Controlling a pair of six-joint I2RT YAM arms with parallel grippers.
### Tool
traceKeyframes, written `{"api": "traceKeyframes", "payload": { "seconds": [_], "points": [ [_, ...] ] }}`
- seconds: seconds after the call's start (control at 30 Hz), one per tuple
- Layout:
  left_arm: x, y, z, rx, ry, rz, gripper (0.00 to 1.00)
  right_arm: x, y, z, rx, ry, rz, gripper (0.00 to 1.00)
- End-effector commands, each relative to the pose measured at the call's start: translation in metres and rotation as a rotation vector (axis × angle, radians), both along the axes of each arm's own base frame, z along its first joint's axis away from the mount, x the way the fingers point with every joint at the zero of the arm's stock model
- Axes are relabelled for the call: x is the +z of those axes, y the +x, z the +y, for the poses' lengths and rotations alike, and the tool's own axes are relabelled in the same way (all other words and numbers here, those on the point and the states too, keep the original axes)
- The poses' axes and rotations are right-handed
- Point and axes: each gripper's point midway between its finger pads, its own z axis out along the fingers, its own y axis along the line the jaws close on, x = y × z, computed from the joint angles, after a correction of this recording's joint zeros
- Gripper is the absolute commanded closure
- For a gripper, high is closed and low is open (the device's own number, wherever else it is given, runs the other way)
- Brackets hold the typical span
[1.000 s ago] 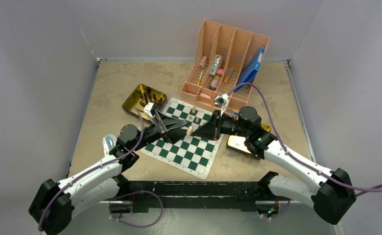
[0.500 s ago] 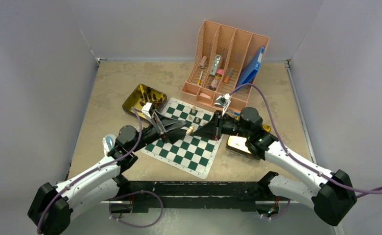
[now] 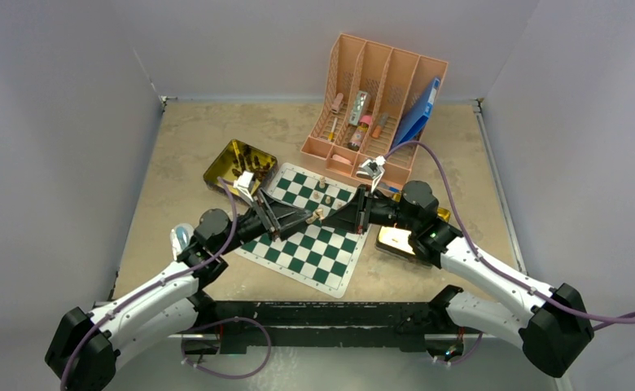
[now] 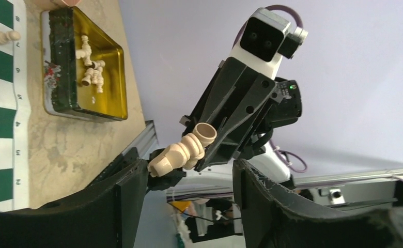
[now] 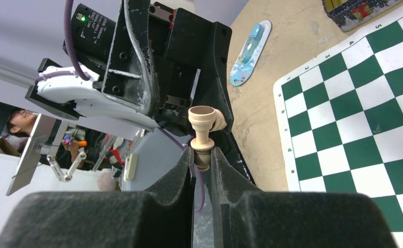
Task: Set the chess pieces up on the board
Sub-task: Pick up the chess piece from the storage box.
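From above, we see the pale chess piece [image 3: 317, 214] held in the air over the board [image 3: 302, 262]. The right gripper [image 3: 329, 215] pinches it, nose to nose with the left gripper [image 3: 298, 218]. A few standing pieces [image 3: 323, 182] occupy the far squares. A gold tin [image 3: 234, 161] lies left of the board, a second tin [image 3: 397, 239] lies under the right arm, and a pink rack [image 3: 379, 90] stands behind.

In the left wrist view, our left jaws stand part open with the piece between them. The piece points its flared base at us.

In the right wrist view, the right fingers [image 5: 183, 173] are clamped narrowly on the piece's slim end, leaving the base free. We judge it light, rigid and smooth, so likely to swivel in a pinch. The collar under the base looks like the best hold. The crowded fingertips and the pieces standing below are what we must avoid.
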Motion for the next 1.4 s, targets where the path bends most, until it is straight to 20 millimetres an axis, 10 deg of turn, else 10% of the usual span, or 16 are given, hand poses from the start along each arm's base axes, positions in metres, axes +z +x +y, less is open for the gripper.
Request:
{"api": "traceKeyframes", "payload": {
  "seconds": [0.0, 1.37],
  "points": [
    [0.023, -0.004, -0.005, -0.034, 0.039, -0.169, 0.41, 0.023, 0.001, -0.001, -0.006, 0.061, -0.047, 1.00],
    [0.022, -0.011, 0.002, -0.015, 0.072, -0.369, 0.68, 0.028, -0.010, -0.008, -0.013, 0.127, -0.004, 1.00]
  ]
}}
